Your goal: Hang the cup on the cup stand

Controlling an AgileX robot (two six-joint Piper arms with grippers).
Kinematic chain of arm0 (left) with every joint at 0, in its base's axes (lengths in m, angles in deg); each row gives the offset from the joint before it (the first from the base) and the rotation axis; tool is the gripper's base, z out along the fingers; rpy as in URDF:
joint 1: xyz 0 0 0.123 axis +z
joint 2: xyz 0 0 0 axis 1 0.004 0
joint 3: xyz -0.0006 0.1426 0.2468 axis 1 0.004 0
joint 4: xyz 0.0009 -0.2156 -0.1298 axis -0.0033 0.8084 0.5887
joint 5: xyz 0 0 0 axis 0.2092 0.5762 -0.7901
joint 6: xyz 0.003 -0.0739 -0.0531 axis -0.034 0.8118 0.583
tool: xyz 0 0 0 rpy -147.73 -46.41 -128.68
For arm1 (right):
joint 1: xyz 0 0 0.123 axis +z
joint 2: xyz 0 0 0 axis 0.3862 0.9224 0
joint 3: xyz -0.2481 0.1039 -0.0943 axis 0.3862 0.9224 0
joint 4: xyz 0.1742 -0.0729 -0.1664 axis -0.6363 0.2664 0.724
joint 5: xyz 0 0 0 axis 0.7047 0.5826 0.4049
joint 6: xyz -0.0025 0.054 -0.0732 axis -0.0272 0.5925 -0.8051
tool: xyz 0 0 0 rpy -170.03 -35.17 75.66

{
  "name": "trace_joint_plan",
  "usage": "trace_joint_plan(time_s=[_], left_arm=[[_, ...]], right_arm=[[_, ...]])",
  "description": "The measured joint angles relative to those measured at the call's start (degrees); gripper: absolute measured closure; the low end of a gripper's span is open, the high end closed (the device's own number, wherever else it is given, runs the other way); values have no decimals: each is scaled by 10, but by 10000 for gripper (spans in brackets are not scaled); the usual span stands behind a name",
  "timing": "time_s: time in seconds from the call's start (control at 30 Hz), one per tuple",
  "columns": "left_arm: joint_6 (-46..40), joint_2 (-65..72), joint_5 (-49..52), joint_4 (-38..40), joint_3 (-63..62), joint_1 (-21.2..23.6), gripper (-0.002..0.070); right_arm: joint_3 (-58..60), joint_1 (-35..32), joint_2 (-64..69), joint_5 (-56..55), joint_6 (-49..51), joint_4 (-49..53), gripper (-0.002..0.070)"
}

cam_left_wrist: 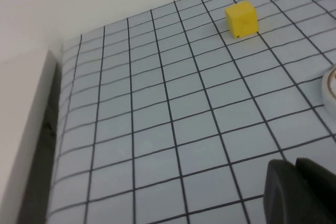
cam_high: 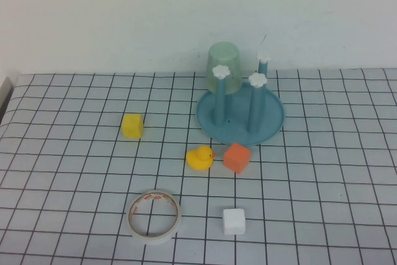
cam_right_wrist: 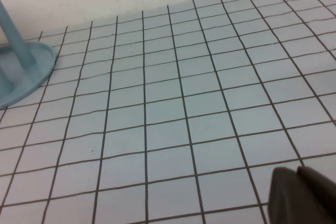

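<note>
The cup [cam_high: 224, 67] is seen upturned over a rear peg of the cup stand [cam_high: 240, 116], mouth down, so the task is judged done or nearly so. The left gripper [cam_left_wrist: 297, 187] is held low over the tabletop [cam_left_wrist: 157, 119], with the yellow cube [cam_left_wrist: 242, 19] well ahead of it and the stand beyond that. The right gripper [cam_right_wrist: 300, 192] is held low too, with the stand's base well ahead and off to one side. Only a dark tip of each gripper is shown; both grippers are pressed together. The cup is judged light, thin-walled, smooth and slippery; it would best be held gently across its sidewall near the middle.
</note>
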Motion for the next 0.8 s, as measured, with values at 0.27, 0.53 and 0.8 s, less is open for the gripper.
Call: trace_joint_plan(time_s=[0.27, 0.53, 0.8], left_arm=[[72, 0, 0, 0, 0, 0, 676], [74, 0, 0, 0, 0, 0, 676], [76, 0, 1, 0, 0, 0, 676]], right_arm=[[0, 0, 0, 0, 0, 0, 678], [0, 0, 0, 0, 0, 0, 678], [0, 0, 0, 0, 0, 0, 678]])
